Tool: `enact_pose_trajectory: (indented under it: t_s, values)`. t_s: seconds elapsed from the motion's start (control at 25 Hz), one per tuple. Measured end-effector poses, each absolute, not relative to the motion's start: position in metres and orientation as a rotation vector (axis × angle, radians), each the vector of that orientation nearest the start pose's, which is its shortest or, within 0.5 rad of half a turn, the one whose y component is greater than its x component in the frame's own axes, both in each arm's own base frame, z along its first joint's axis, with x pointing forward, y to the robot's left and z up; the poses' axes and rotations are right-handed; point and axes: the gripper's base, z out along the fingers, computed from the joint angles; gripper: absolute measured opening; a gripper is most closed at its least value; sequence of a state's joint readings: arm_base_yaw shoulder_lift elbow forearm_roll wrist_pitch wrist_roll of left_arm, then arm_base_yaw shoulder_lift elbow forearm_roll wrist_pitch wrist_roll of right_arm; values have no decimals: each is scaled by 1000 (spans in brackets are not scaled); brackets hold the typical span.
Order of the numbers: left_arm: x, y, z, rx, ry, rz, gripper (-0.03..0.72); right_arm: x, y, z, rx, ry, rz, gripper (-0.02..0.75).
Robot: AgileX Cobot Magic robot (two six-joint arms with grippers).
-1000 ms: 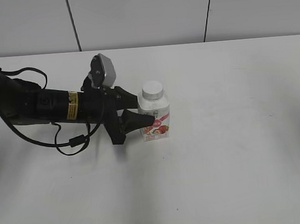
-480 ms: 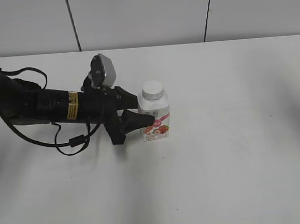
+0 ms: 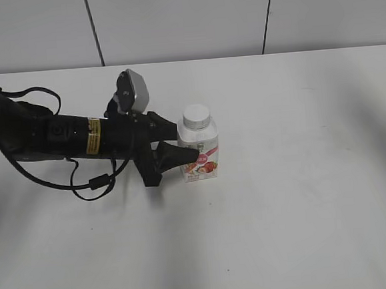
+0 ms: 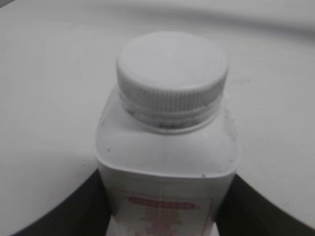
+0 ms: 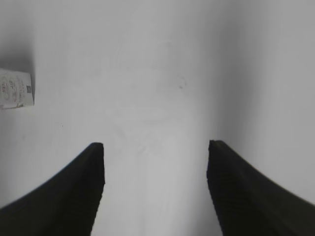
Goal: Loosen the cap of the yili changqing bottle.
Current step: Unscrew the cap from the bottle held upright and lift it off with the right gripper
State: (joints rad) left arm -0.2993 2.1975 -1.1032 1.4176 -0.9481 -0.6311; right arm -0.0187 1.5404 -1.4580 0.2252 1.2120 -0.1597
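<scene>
The yili changqing bottle [image 3: 199,151] stood upright a little left of the middle of the exterior frame, on the white bench [image 3: 304,196]. Its label was red-pink with small pictures of fruit on the lower part. In the left wrist view I saw a narrow red band with writing on the front of the bottle [image 4: 167,162], but the letters were too blurred for me to read. The cap [image 3: 196,116] was white, round and flat on top, with fine ribs around its side, and it sat on the neck.

My left arm lay nearly flat, reaching from the left edge of the frame toward the middle, with a yellow sticker on its black body; the print there was too small to read. The left tool [image 3: 183,145] was pinching the body of the bottle from both sides, below the cap. In the left wrist view the dark fingers [image 4: 74,206] stood at the lower corners, against the bottle's sides.

The right tool [image 5: 155,162] was spread wide over bare bench. At the left edge of that view I saw a small piece of the bottle's printed side [image 5: 16,88], well apart from the fingers.
</scene>
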Motion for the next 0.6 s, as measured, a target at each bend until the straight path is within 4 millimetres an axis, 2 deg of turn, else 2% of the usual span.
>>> enact_pose_trajectory:
  t_s: [0.08,0.2,0.6]
  values:
    - [349,-184,90,1357,1638,-868,382,322,17,346,-130,2748,270,514]
    - [349,-184,90,1357,1638,-868,382,334,34,343,-169,2755,283,514]
    - [349,-184,90,1357,1637,-869,379,349,130,327,-459,2776,292,514]
